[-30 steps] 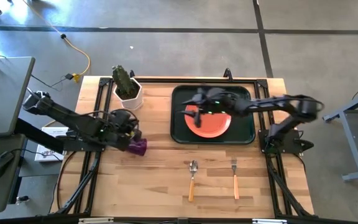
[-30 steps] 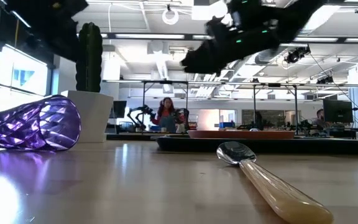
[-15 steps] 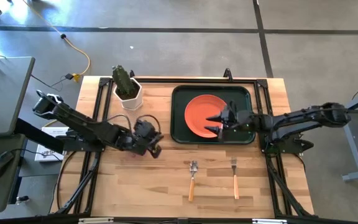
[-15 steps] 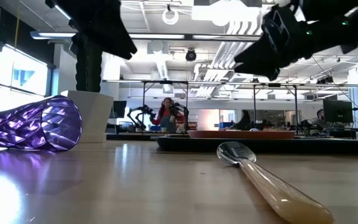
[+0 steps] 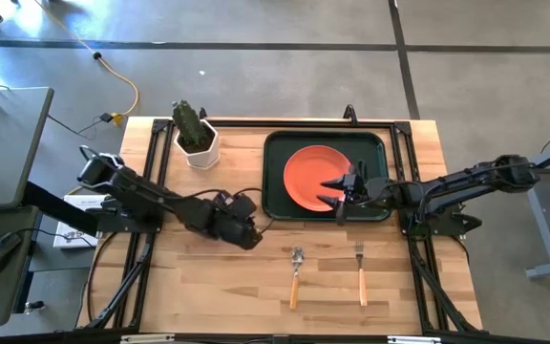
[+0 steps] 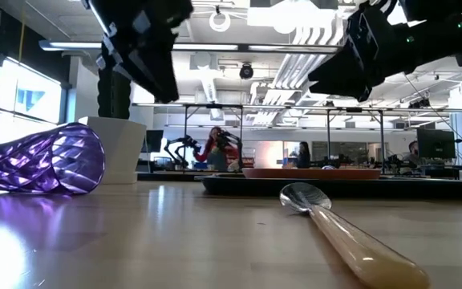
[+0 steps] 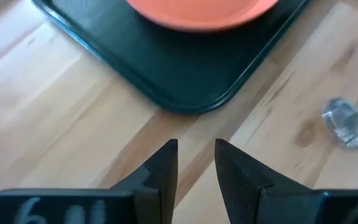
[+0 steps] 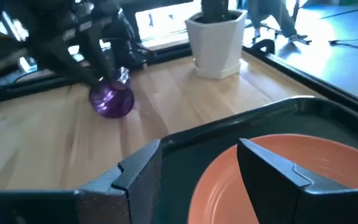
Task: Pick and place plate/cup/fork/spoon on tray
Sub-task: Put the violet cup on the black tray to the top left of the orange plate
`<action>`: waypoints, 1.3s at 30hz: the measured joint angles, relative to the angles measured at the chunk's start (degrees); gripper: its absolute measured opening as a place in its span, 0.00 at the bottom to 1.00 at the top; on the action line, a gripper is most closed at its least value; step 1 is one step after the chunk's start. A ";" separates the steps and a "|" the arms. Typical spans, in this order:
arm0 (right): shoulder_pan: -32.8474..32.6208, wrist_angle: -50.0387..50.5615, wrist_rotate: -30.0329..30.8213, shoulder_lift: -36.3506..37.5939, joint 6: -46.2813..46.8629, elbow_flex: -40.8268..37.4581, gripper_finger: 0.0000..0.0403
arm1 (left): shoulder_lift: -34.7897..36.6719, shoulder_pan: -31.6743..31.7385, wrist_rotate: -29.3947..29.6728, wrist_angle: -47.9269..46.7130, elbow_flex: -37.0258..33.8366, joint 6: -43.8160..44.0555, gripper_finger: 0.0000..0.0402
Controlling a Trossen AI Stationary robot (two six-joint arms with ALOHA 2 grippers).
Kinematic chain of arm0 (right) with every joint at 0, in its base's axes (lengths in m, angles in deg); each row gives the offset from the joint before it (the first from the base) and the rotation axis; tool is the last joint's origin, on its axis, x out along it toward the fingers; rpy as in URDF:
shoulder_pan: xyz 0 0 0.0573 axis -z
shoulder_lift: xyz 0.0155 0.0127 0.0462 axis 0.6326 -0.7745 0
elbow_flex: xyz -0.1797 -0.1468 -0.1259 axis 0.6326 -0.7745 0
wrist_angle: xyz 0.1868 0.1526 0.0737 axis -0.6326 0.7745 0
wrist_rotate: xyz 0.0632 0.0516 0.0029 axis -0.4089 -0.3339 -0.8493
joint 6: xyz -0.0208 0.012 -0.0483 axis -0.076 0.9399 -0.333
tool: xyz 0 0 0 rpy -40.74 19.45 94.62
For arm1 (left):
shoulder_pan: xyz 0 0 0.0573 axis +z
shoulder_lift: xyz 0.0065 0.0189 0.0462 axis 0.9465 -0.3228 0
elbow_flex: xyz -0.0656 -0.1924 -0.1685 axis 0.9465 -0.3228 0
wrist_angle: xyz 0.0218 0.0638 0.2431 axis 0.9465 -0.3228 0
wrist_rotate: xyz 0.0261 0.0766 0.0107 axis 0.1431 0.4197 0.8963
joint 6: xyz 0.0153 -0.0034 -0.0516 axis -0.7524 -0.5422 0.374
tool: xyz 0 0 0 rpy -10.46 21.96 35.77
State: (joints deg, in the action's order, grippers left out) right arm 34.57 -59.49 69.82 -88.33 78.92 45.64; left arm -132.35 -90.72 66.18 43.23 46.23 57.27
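The orange-red plate (image 5: 308,172) lies flat on the dark green tray (image 5: 277,205) at the table's far right. My right gripper (image 5: 336,191) is open well above the plate's right edge (image 8: 278,180), touching nothing. The purple cup (image 6: 42,160) lies on its side on the table, left of the tray; my left arm hides it in the high view. My left gripper (image 5: 249,236) hovers over bare wood near the tray's near left corner (image 7: 166,81), its fingers a narrow gap apart and empty. The spoon (image 5: 296,268) and the fork (image 5: 360,272) lie flat near the table's near edge.
A white pot with a green cactus (image 5: 197,143) stands at the table's far left, beyond the cup. Black frame rails run along the table's left and right sides. Bare wood lies between the tray and the cutlery. People show in the room behind.
My left gripper has gone from the cup toward the table's right and near edge, and now sits by the tray's near left corner. My right gripper has drawn back from over the plate's left part toward the table's right edge. The cup has stayed on its side.
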 joint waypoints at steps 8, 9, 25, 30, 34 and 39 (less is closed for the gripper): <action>0.02 2.29 2.44 -0.14 -0.43 0.00 0.51 | -8.06 5.14 -10.21 -7.78 5.56 -0.51 0.33; 0.02 2.46 2.28 -0.13 -0.44 0.00 0.51 | -9.14 5.61 -11.57 -10.46 6.80 -0.44 0.34; 0.15 4.03 3.62 -0.13 -0.90 0.00 0.51 | -15.33 5.59 -19.07 -42.15 16.43 7.09 0.37; 0.15 4.03 3.61 -0.13 -0.90 0.00 0.51 | -15.34 5.66 -19.97 -40.64 14.17 7.08 0.36; 0.15 4.00 3.62 -0.13 -0.90 0.00 0.51 | -15.32 5.66 -21.87 -40.35 11.99 7.12 0.33; 0.15 4.00 3.62 -0.13 -0.90 0.00 0.51 | -15.32 5.66 -23.77 -40.41 9.76 7.07 0.28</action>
State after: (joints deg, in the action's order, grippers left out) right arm 34.73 -55.48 73.44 -88.46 78.02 45.64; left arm -147.67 -85.06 42.41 2.82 55.99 64.34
